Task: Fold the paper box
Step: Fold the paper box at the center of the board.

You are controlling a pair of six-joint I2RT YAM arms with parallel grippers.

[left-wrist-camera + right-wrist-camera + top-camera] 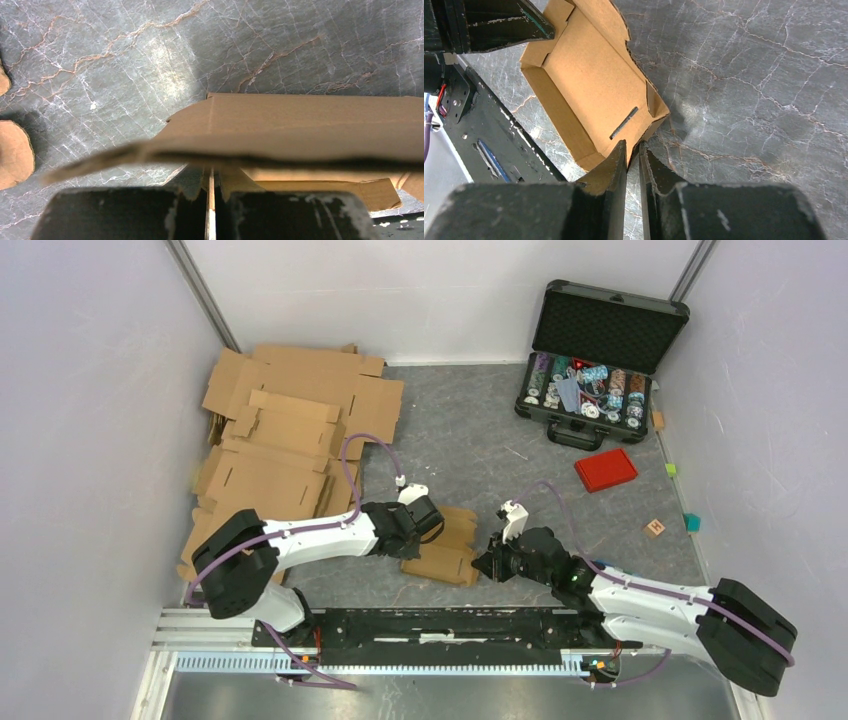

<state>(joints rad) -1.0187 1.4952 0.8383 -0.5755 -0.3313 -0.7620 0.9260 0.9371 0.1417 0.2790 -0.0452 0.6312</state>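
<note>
Marbled tabletop [480, 450], half-folded paper box [445, 552].

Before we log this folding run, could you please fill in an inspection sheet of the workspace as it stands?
Surface: grey marbled table.
Job's things: box, part folded, open side up, between the hands.
Clutter: cardboard sheets piled far left; open case of chips far right; red lid, wooden cube, green block, teal block near it.
Hands: left hand shut on a box flap; right hand pinching a box wall.
Cables: purple cables, one looping along each arm.
Surroundings: white walls on three sides; black rail at the near edge.
</note>
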